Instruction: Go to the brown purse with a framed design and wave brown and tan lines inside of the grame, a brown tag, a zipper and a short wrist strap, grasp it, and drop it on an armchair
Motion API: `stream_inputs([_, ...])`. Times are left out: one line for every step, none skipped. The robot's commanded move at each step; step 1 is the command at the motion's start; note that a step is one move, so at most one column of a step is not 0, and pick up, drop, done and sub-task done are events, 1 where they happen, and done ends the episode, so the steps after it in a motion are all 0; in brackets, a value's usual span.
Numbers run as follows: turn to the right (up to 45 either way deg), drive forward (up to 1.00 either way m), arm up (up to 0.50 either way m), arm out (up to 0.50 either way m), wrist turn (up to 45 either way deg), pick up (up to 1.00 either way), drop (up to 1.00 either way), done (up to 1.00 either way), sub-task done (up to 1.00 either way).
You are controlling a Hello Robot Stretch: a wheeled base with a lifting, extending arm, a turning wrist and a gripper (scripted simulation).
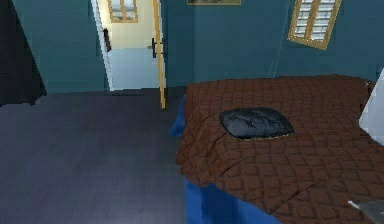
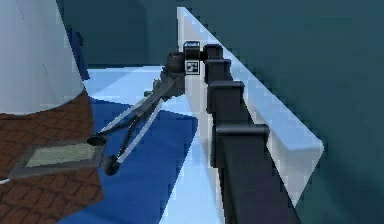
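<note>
Here: fingers (image 2: 111, 163) reach down beside a flat framed thing (image 2: 55, 156) on the brown patterned cover (image 2: 40, 195)

In the arm side view the arm (image 2: 245, 165) rises from the bottom edge as a dark square bar and ends at the two white marked squares (image 2: 190, 58). From the dark body left of them the thin fingers slant down toward the picture's lower left. Their tips end just beside the right end of the flat framed thing, a pale tan-grey rectangle inside a darker border that lies flat on the cover. Its shape and border fit the purse's framed design, but strap, tag and zipper are too small to make out. Whether the tips touch it or are only near it cannot be told. But the fingers are open, their tips well apart, and do not have hold of anything yet. A large pale rounded shape (image 2: 35, 60) rises just behind the thing, at the picture's left. A pale panel (image 2: 275, 110) runs along the arm's right.

In the forward view a bed (image 1: 310, 170) under a brown patterned cover takes the right half, with a dark grey cushion (image 1: 257, 124) lying on it. Beyond it a door (image 1: 157, 50) stands ajar in the blue wall, and a shuttered window (image 1: 315, 22) sits at the upper right.
</note>
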Motion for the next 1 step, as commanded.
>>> stream_inputs([0.0,0.0,0.0,-0.34,0.0,0.0,0.0,0.0,0.0])
